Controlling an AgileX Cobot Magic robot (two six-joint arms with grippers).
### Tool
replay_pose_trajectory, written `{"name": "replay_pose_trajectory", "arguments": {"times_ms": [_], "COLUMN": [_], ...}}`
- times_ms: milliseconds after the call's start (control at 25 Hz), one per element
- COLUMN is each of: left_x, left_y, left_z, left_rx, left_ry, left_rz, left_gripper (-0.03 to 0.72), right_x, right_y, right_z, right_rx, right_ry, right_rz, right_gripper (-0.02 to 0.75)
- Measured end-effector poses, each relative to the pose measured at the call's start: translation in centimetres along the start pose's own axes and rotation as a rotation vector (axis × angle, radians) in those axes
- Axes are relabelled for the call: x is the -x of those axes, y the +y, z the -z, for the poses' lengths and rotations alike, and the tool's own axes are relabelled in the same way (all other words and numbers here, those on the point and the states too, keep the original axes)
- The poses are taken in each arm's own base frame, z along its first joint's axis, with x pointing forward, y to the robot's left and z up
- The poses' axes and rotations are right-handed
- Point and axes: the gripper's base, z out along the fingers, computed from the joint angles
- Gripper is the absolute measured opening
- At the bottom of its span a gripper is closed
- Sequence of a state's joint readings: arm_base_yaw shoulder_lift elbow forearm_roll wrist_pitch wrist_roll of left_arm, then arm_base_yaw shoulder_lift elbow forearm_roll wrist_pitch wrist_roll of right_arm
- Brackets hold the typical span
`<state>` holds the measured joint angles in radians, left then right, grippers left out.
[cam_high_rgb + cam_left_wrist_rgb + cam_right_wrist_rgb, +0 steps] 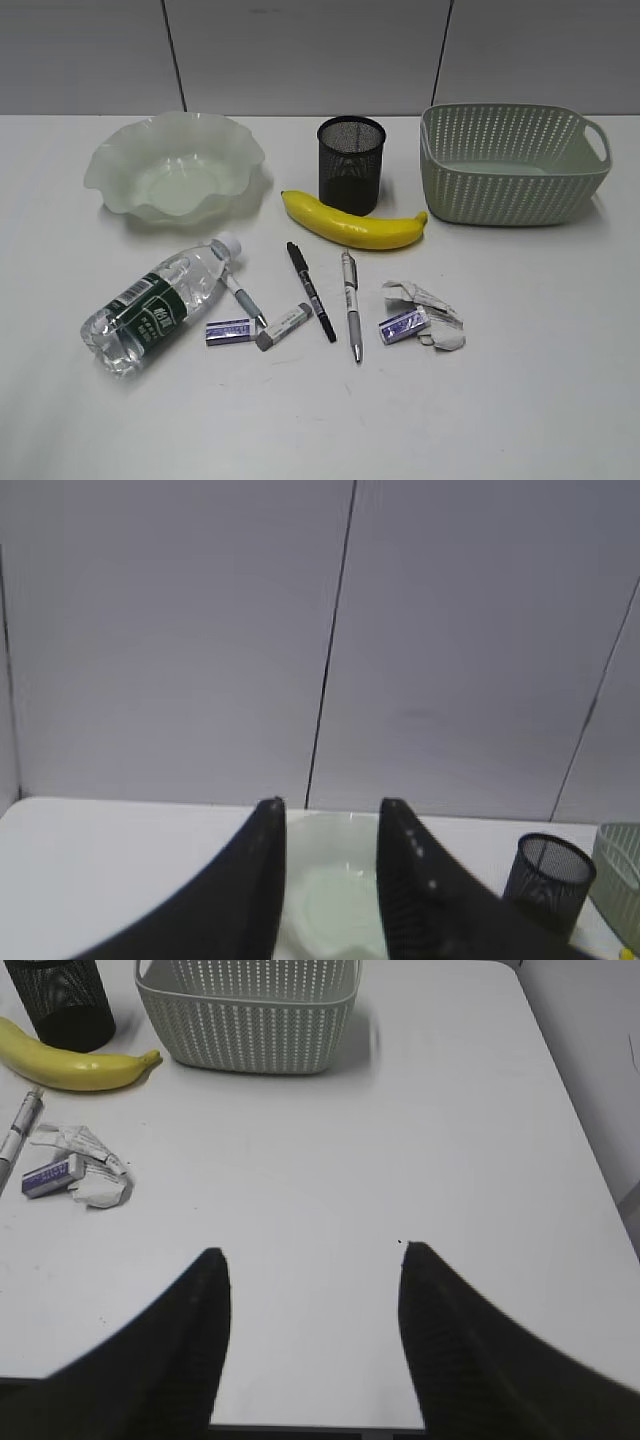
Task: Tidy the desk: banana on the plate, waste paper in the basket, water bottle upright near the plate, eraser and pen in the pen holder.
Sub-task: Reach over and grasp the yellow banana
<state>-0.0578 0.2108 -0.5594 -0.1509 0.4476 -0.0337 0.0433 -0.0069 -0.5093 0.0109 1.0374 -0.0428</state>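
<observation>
The banana [352,224] lies in front of the pen holder [351,163] on the desk [540,360]. The plate [175,166] stands back left, the basket [512,160] back right. The water bottle [160,303] lies on its side at front left. Pens [311,291] [351,306] and erasers [284,326] [228,331] lie mid-desk. One eraser [404,325] rests on the waste paper [428,314]. Neither gripper shows in the exterior view. My left gripper [328,805] is open and empty, with the plate [335,900] seen between its fingers. My right gripper [312,1252] is open and empty over bare desk.
A grey panelled wall runs behind the desk. A third grey pen [243,297] lies by the bottle's cap. The desk's right edge [590,1160] and near edge show in the right wrist view.
</observation>
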Motion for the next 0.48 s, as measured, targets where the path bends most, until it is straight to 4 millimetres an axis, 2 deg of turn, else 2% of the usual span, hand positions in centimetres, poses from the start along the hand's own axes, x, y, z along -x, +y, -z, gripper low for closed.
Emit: {"name": "replay_pose_trajectory", "arguments": {"times_ms": [120, 280, 360, 480], "left_x": [0.9, 1.0, 0.7, -0.6], "left_y": [0.0, 0.0, -0.8, -3.8], "left_z": [-3.9, -10.1, -13.5, -18.3], "left_rx": [-0.007, -0.009, -0.054, -0.179], "left_ry": [-0.010, 0.099, 0.176, 0.294], "left_rz": [0.008, 0.010, -0.039, -0.158], "left_gripper": [0.237, 0.237, 0.237, 0.237], "right_x": [0.0, 0.0, 0.0, 0.0], "right_y": [0.0, 0.0, 0.0, 0.0], "right_z": [0.0, 0.0, 0.0, 0.0], "right_rx": [0.000, 0.000, 0.000, 0.000], "right_ry": [0.000, 0.000, 0.000, 0.000], "right_rz": [0.000, 0.000, 0.000, 0.000], "right_gripper": [0.436, 0.436, 0.436, 0.436]}}
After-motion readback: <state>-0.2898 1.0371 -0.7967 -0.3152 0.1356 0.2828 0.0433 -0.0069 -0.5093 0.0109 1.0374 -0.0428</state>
